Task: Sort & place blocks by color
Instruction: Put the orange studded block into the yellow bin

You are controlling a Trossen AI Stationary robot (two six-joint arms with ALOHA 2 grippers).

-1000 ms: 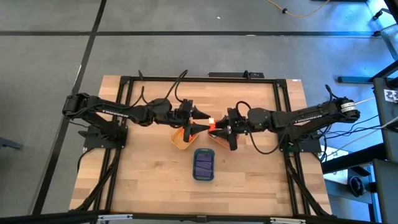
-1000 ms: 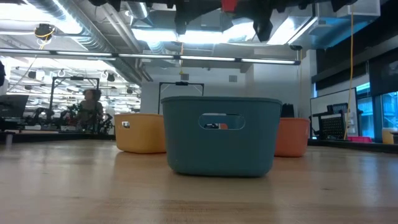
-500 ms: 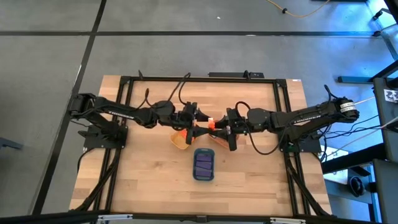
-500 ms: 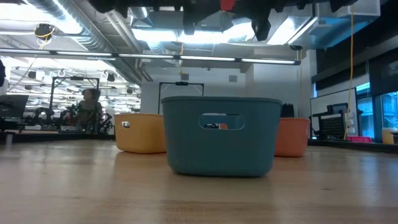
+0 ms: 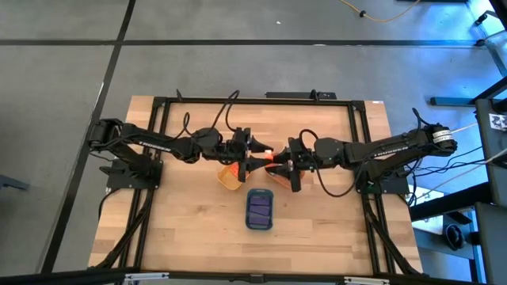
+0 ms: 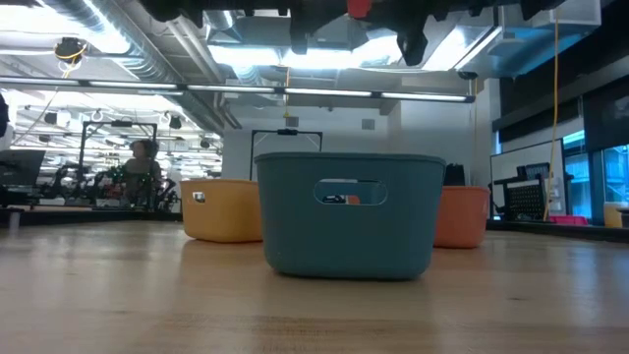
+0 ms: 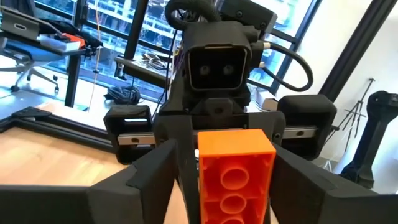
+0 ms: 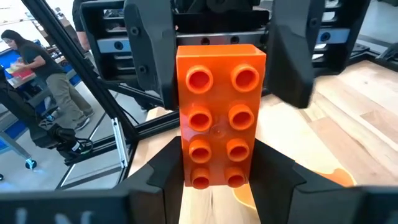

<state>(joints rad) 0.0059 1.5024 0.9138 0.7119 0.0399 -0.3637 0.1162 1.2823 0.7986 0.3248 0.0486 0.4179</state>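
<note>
We meet above the middle of the wooden surface [image 5: 198, 214], our two arms reaching toward each other from opposite sides. Our right hand [image 8: 214, 186] pinches one end of an orange block [image 8: 219, 115], its two rows of studs facing the right wrist camera. In the high view the same block [image 5: 272, 155] shows as a small bright spot between our two hands, held in the air over the gap between the yellow tray [image 5: 229, 177] and the orange tray [image 5: 279, 176].

Our left hand [image 7: 233, 177] faces the right one, its fingers [image 7: 149, 171] spread on either side of the block's free end; we cannot tell whether they touch it.

The blue tray [image 5: 260, 208] sits nearer the front edge, with purple pieces [image 5: 260, 206] inside. In the low view the blue tray [image 6: 349, 211] stands in front, the yellow tray [image 6: 221, 208] and orange tray [image 6: 462, 216] behind it.

A person [image 8: 43, 74] stands in the room beyond.
</note>
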